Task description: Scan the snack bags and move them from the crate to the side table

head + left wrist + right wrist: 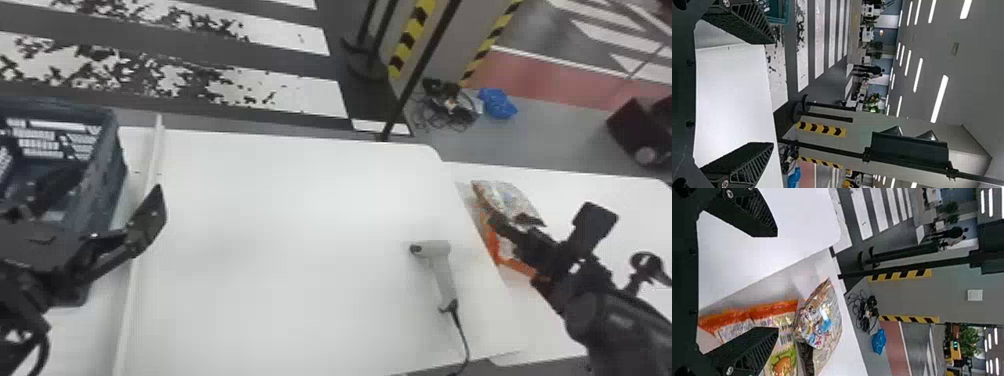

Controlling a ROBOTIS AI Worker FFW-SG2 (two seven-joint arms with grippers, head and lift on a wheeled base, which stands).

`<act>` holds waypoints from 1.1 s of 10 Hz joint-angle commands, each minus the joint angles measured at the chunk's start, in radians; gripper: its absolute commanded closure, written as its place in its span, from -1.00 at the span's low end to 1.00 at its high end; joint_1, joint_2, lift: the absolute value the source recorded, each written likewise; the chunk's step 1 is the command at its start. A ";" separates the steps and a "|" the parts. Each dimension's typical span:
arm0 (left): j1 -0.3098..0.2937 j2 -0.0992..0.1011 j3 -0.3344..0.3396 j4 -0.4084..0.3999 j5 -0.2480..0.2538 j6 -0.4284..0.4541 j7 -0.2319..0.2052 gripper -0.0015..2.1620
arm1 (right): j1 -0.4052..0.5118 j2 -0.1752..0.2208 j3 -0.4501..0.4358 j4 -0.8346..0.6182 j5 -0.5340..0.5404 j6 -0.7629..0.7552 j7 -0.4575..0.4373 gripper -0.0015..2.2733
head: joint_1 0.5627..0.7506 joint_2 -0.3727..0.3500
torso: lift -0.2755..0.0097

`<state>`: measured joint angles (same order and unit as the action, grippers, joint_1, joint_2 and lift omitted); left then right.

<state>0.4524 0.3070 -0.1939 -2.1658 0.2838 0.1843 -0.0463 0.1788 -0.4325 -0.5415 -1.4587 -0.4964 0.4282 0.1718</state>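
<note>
Setting down seems to be the step in hand: at the head view's right, the right gripper (776, 281) is hanging, fingers apart, by snack bags (819, 317) lying on the side table (625, 190). The left gripper (772, 93), also spread, is waiting beside the crate (107, 170) at left. Withdrawing the right arm is probably coming next.

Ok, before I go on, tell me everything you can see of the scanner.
The scanner is pistol-shaped, light grey and plastic-looking. It lies on the white worktable, near the edge facing the side table. Its short head points left, a dark round end foremost; the slim handle angles back toward the robot. A black cable leaves the handle's end. Nothing grips it.
</note>
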 commanded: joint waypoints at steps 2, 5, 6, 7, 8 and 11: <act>0.002 -0.005 -0.006 -0.019 -0.005 0.048 0.019 -0.94 | 0.131 0.130 0.054 -0.289 -0.010 -0.009 0.000 -0.95 | 0.41 -0.94 | 0.32; 0.055 -0.025 0.024 -0.042 -0.023 0.054 0.040 -0.94 | 0.258 0.281 0.233 -0.597 0.016 0.010 0.000 -0.94 | 0.41 -0.94 | 0.32; 0.081 -0.026 0.036 -0.054 -0.046 0.054 0.049 -0.94 | 0.283 0.294 0.310 -0.647 0.091 -0.012 -0.008 -0.94 | 0.41 -0.81 | 0.32; 0.121 -0.026 0.057 -0.082 -0.051 0.054 0.051 -0.94 | 0.311 0.298 0.356 -0.677 0.121 -0.045 -0.014 -0.94 | 0.41 -0.72 | 0.32; 0.161 -0.037 0.079 -0.094 -0.063 0.054 0.059 -0.94 | 0.343 0.313 0.376 -0.703 0.121 -0.073 -0.021 -0.95 | 0.41 -0.55 | 0.32; 0.315 -0.080 0.198 -0.141 -0.061 -0.004 0.059 -0.94 | 0.465 0.314 0.414 -0.759 0.122 -0.196 -0.028 -0.96 | 0.41 -0.23 | 0.32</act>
<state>0.7361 0.2333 -0.0174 -2.2956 0.2195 0.1968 0.0119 0.6194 -0.1183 -0.1309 -2.2073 -0.3742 0.2534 0.1432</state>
